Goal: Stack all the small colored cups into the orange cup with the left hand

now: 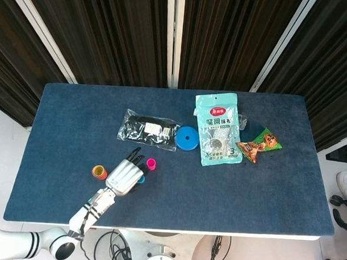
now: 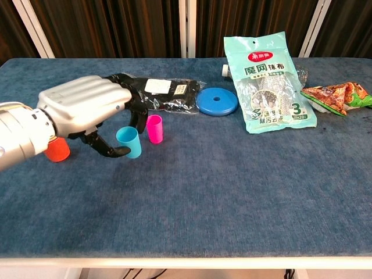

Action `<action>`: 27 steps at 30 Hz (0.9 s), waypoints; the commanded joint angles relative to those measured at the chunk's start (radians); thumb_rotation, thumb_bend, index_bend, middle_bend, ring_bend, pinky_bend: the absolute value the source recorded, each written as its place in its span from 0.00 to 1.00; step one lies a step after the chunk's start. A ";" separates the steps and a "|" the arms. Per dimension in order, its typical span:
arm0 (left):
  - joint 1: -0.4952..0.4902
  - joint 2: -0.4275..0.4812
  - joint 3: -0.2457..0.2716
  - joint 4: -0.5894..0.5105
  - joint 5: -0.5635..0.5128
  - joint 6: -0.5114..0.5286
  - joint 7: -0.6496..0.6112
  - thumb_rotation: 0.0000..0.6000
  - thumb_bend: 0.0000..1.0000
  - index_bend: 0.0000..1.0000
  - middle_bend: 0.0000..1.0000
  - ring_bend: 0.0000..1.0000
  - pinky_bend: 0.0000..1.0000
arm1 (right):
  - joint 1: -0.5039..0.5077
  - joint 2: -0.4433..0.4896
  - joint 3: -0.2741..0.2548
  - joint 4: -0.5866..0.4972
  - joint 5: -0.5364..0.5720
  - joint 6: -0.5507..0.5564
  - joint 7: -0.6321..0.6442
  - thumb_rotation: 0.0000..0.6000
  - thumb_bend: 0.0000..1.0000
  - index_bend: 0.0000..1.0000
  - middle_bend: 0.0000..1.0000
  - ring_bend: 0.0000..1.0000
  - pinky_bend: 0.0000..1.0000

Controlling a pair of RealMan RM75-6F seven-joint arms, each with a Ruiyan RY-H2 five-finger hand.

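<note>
- Left hand (image 2: pixel 81 110): left of the tabletop's (image 2: pixel 232 192) center, fingers (image 2: pixel 107 150) curled around the blue cup (image 2: pixel 128 142), which is tilted and gripped.
- Pink cup (image 2: pixel 154 128): upright just beside the blue cup, toward the tabletop's center.
- Orange cup (image 2: pixel 57 149): upright on the tabletop, partly hidden behind the left hand, nearer the left edge.
- Right hand: outside both views.
- Blue disc (image 2: pixel 216 102), black packet (image 2: pixel 157 92) and green bag (image 2: pixel 268 81): toward the rear edge.
</note>
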 commanded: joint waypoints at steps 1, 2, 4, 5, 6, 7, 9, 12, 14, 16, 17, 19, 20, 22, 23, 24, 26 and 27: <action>0.033 0.073 -0.007 -0.069 -0.001 0.052 0.018 1.00 0.28 0.47 0.50 0.18 0.06 | 0.000 0.000 0.000 -0.002 -0.002 0.002 -0.001 1.00 0.27 0.00 0.00 0.00 0.00; 0.041 0.091 -0.008 -0.083 -0.006 0.063 0.019 1.00 0.28 0.47 0.50 0.18 0.06 | 0.001 0.000 0.000 -0.003 -0.004 0.003 -0.001 1.00 0.27 0.00 0.00 0.00 0.00; 0.060 0.134 -0.010 -0.112 -0.030 0.078 0.015 1.00 0.28 0.47 0.50 0.17 0.06 | 0.001 0.001 0.000 -0.007 -0.007 0.006 -0.004 1.00 0.27 0.00 0.00 0.00 0.00; 0.069 0.152 -0.011 -0.124 -0.049 0.080 0.012 1.00 0.28 0.47 0.50 0.18 0.06 | 0.000 0.003 0.000 -0.011 -0.009 0.007 -0.007 1.00 0.27 0.00 0.00 0.00 0.00; 0.079 0.175 -0.013 -0.137 -0.072 0.082 0.008 1.00 0.28 0.47 0.50 0.17 0.06 | 0.000 0.005 -0.001 -0.017 -0.013 0.012 -0.011 1.00 0.27 0.00 0.00 0.00 0.00; 0.085 0.191 -0.014 -0.142 -0.086 0.084 0.006 1.00 0.28 0.47 0.50 0.17 0.06 | -0.001 0.007 -0.001 -0.021 -0.016 0.015 -0.014 1.00 0.27 0.00 0.00 0.00 0.00; 0.098 0.220 -0.014 -0.150 -0.114 0.084 -0.007 1.00 0.28 0.47 0.50 0.17 0.06 | -0.003 0.013 -0.001 -0.033 -0.021 0.024 -0.020 1.00 0.27 0.00 0.00 0.00 0.00; 0.113 0.246 -0.010 -0.147 -0.145 0.076 -0.031 1.00 0.28 0.47 0.51 0.18 0.06 | -0.005 0.020 0.001 -0.048 -0.023 0.033 -0.022 1.00 0.27 0.00 0.00 0.00 0.00; 0.123 0.255 -0.005 -0.142 -0.151 0.077 -0.047 1.00 0.28 0.47 0.51 0.18 0.06 | -0.006 0.024 0.002 -0.054 -0.024 0.034 -0.021 1.00 0.27 0.00 0.00 0.00 0.00; 0.133 0.260 0.000 -0.138 -0.150 0.081 -0.064 1.00 0.28 0.47 0.51 0.18 0.06 | -0.006 0.028 0.002 -0.058 -0.022 0.034 -0.021 1.00 0.27 0.00 0.00 0.00 0.00; 0.137 0.262 0.003 -0.136 -0.148 0.082 -0.070 1.00 0.28 0.47 0.51 0.18 0.06 | -0.006 0.030 0.002 -0.059 -0.021 0.034 -0.024 1.00 0.27 0.00 0.00 0.00 0.00; 0.141 0.268 0.006 -0.139 -0.145 0.082 -0.076 1.00 0.28 0.47 0.51 0.18 0.06 | -0.006 0.031 0.002 -0.061 -0.021 0.033 -0.026 1.00 0.27 0.00 0.00 0.00 0.00; 0.142 0.270 0.009 -0.140 -0.145 0.081 -0.076 1.00 0.28 0.47 0.51 0.18 0.06 | -0.006 0.031 0.002 -0.062 -0.021 0.033 -0.028 1.00 0.27 0.00 0.00 0.00 0.00; 0.145 0.273 0.014 -0.141 -0.142 0.079 -0.075 1.00 0.28 0.47 0.51 0.18 0.06 | -0.005 0.031 0.001 -0.064 -0.020 0.032 -0.032 1.00 0.27 0.00 0.00 0.00 0.00; 0.146 0.272 0.015 -0.139 -0.142 0.077 -0.075 1.00 0.28 0.47 0.51 0.18 0.06 | -0.005 0.031 0.001 -0.065 -0.020 0.031 -0.034 1.00 0.27 0.00 0.00 0.00 0.00; 0.147 0.270 0.017 -0.136 -0.145 0.074 -0.076 1.00 0.28 0.47 0.51 0.18 0.06 | -0.004 0.030 0.001 -0.066 -0.020 0.031 -0.037 1.00 0.27 0.00 0.00 0.00 0.00; 0.147 0.266 0.019 -0.129 -0.150 0.067 -0.076 1.00 0.28 0.47 0.50 0.18 0.06 | -0.004 0.028 0.000 -0.067 -0.020 0.030 -0.040 1.00 0.27 0.00 0.00 0.00 0.00; 0.146 0.264 0.021 -0.124 -0.152 0.062 -0.076 1.00 0.28 0.46 0.50 0.18 0.06 | -0.004 0.027 0.000 -0.068 -0.020 0.029 -0.042 1.00 0.27 0.00 0.00 0.00 0.00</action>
